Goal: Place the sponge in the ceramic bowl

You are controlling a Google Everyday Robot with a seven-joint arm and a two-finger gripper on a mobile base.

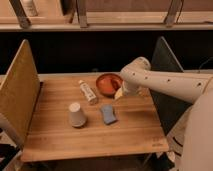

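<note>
The blue sponge (108,114) lies flat on the wooden table (90,135), right of the white upturned cup (76,114). Behind it, at the table's far middle, stands the reddish-orange ceramic bowl (108,83). My gripper (120,93) hangs at the bowl's right front rim, a little above and behind the sponge, at the end of the white arm (165,82) that reaches in from the right.
A small white bottle (88,92) lies on its side between the cup and the bowl. A tan panel (19,92) stands upright along the table's left edge and a dark panel (167,75) along its right. A dark shelf runs behind the table.
</note>
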